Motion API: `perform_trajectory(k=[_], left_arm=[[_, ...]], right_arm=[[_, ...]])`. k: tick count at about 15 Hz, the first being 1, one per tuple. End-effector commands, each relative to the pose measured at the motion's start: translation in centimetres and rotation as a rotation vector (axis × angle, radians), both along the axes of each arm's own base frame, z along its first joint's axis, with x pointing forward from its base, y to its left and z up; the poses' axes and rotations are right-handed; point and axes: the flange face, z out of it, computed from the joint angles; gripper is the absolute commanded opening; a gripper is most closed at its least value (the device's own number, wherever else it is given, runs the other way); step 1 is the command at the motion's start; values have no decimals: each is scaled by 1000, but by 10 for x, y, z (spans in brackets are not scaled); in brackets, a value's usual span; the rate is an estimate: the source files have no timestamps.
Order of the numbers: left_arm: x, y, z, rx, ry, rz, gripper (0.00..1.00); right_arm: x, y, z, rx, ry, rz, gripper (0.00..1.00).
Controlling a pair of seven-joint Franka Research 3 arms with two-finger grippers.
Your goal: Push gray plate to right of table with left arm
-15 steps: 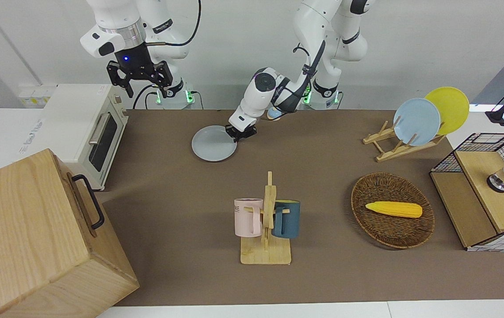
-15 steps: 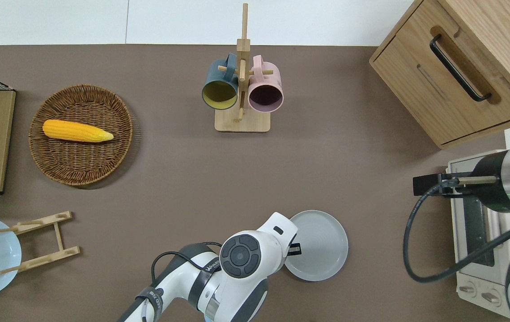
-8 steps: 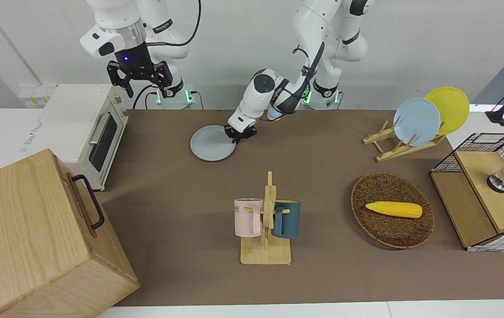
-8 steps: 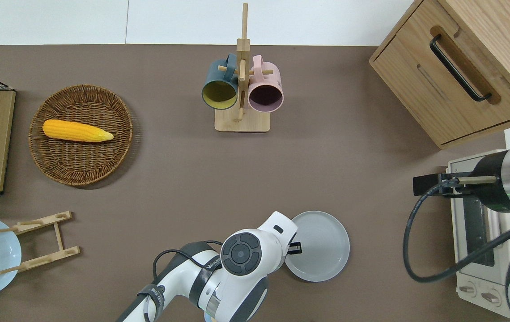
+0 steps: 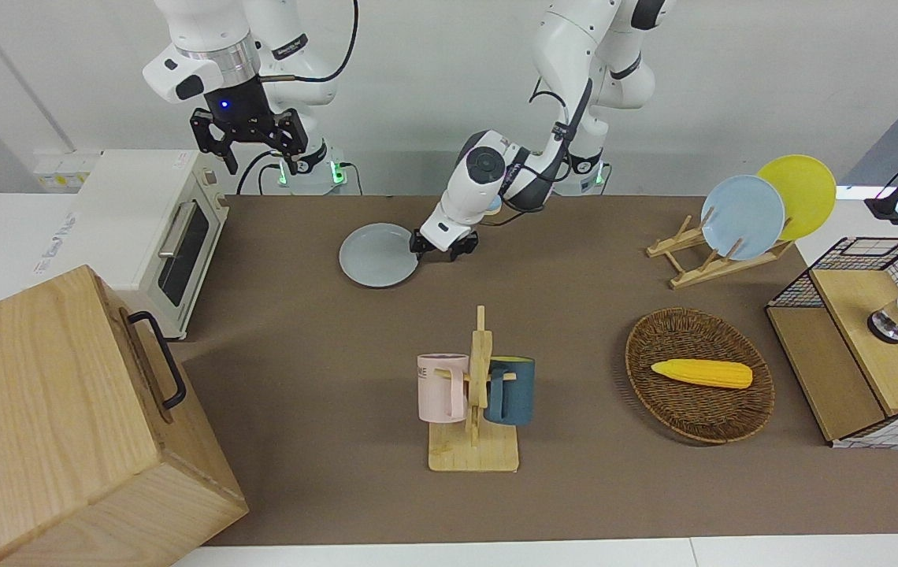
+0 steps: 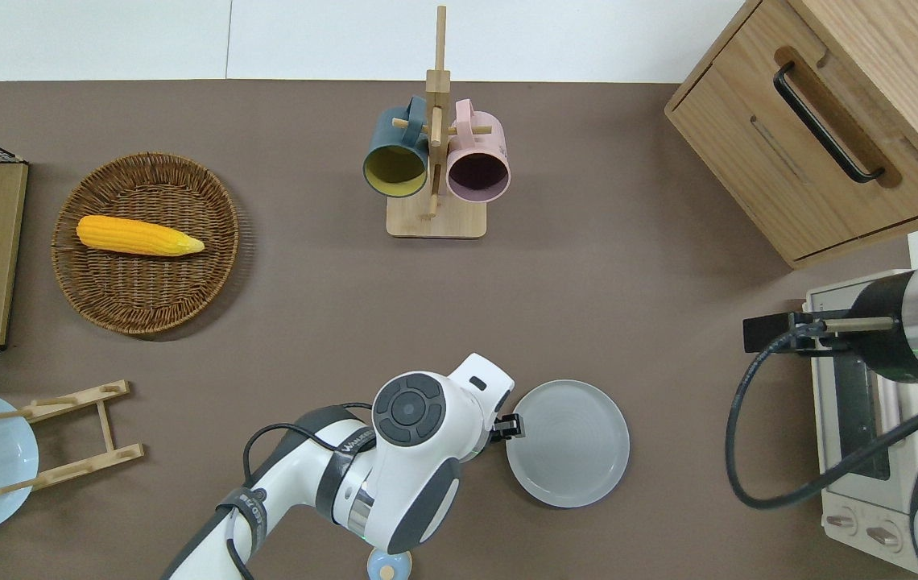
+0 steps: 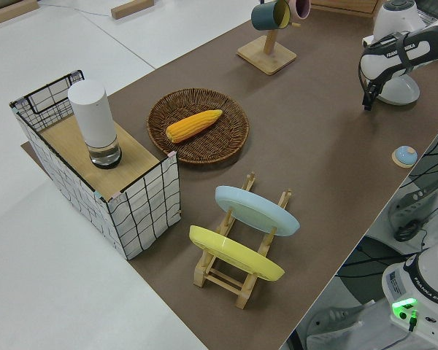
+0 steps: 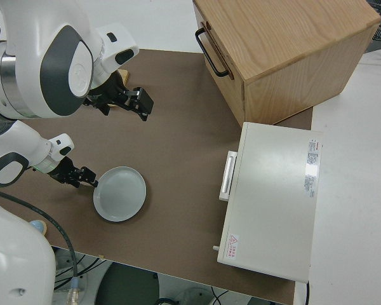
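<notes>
The gray plate [image 5: 377, 256] [image 6: 568, 443] [image 8: 119, 194] lies flat on the brown table [image 5: 591, 488], close to the robots' edge and about midway along it. My left gripper [image 5: 443, 247] [image 6: 508, 425] [image 8: 81, 178] is low over the table, just beside the plate's rim toward the left arm's end. Its fingers stand apart with nothing between them, and one is still at the plate's rim. The right gripper [image 5: 249, 150] is parked and open.
A mug rack [image 6: 435, 177] stands mid-table, farther from the robots. A basket with corn [image 6: 145, 242], a plate rack [image 5: 721, 256] and a wire crate [image 5: 862, 339] sit toward the left arm's end. A toaster oven [image 5: 146, 232] and a wooden cabinet [image 5: 63, 425] sit toward the right arm's end.
The left gripper nudged the plate slightly toward the right arm's end. It then drew back toward the left arm's end.
</notes>
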Motion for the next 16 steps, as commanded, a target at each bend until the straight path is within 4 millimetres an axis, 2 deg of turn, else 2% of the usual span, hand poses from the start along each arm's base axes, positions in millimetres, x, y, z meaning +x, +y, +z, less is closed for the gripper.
perform_trajectory(k=[1,4,7,9,13,16], left_arm=[[22,28,18,23,23,-18,983],[43,52,43,29,53,-11,989],[56,81,74,46,55,-40,991],[65,122,100,51,50,-66,991],[83,225,147,98,21,-73,991],[88,278,169,152,-11,-26,991]], right_arm=[[-8,0,0,9,3,-20,996],[-8,0,0,9,3,-22,996],[-8,0,0,9,3,-20,996],[-8,0,0,9,3,-20,996],[-8,0,0,9,3,-20,996],[-8,0,0,9,3,-20,996]])
